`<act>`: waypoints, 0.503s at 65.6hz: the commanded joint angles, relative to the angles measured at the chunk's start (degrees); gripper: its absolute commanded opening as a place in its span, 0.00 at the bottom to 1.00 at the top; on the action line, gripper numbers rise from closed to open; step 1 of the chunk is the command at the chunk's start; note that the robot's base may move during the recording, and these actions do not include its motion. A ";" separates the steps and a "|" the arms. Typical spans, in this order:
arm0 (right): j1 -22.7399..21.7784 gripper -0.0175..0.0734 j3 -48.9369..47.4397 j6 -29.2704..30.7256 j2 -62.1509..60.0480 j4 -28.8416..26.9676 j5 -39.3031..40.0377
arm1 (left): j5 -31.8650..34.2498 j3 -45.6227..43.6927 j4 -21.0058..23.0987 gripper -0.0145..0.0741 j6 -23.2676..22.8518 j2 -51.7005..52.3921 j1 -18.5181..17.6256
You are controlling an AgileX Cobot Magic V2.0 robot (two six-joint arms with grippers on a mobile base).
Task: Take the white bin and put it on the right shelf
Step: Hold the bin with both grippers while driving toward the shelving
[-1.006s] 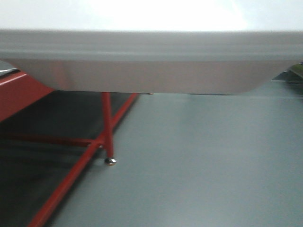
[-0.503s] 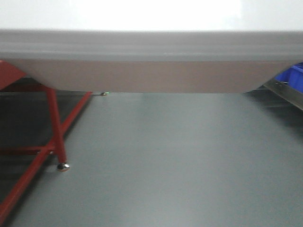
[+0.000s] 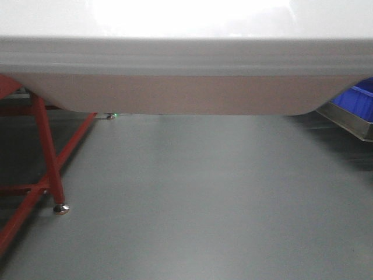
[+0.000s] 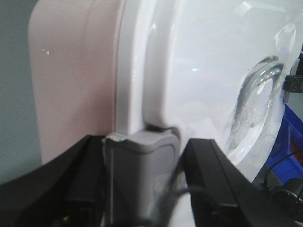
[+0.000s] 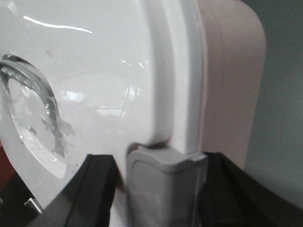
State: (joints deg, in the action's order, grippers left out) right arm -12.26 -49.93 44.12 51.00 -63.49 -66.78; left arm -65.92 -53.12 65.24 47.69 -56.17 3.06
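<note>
The white bin [image 3: 186, 93] hangs close in front of the front camera, its glossy lid and pinkish wall filling the top of that view. My left gripper [image 4: 142, 156] is shut on the grey latch [image 4: 139, 170] at one end of the bin [image 4: 189, 61]. My right gripper [image 5: 163, 175] is shut on the grey latch [image 5: 163, 184] at the other end of the bin [image 5: 94, 71]. A clear taped patch [image 4: 255, 104] shows on the lid. A steel edge of the right shelf [image 3: 349, 123] shows low at the far right.
A red-framed rack [image 3: 46, 151] with a metal foot [image 3: 60, 208] stands at the left. A blue bin [image 3: 356, 100] sits on the steel shelf at the right. Grey floor [image 3: 204, 198] spreads between them.
The red rack has slid to the left of the front view, and the blue bin and steel shelf edge have come in at the right. The white bin stays held in both grippers.
</note>
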 commanded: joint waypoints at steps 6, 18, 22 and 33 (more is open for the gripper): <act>0.52 0.57 -1.67 0.74 -0.86 -9.00 -6.66 | -3.82 -1.84 8.72 0.40 0.80 1.27 -1.09; 0.52 0.57 -1.67 0.74 -0.86 -9.00 -6.66 | -3.82 -1.84 8.72 0.40 0.80 1.27 -1.09; 0.52 0.57 -1.67 0.74 -0.86 -9.00 -6.66 | -3.82 -1.84 8.72 0.40 0.80 1.27 -1.09; 0.52 0.57 -1.67 0.74 -0.86 -9.00 -6.66 | -3.82 -1.84 8.72 0.40 0.80 1.27 -1.09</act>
State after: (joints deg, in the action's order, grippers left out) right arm -12.26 -49.93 44.12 51.00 -63.49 -66.78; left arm -66.03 -53.12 65.24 47.69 -56.17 3.06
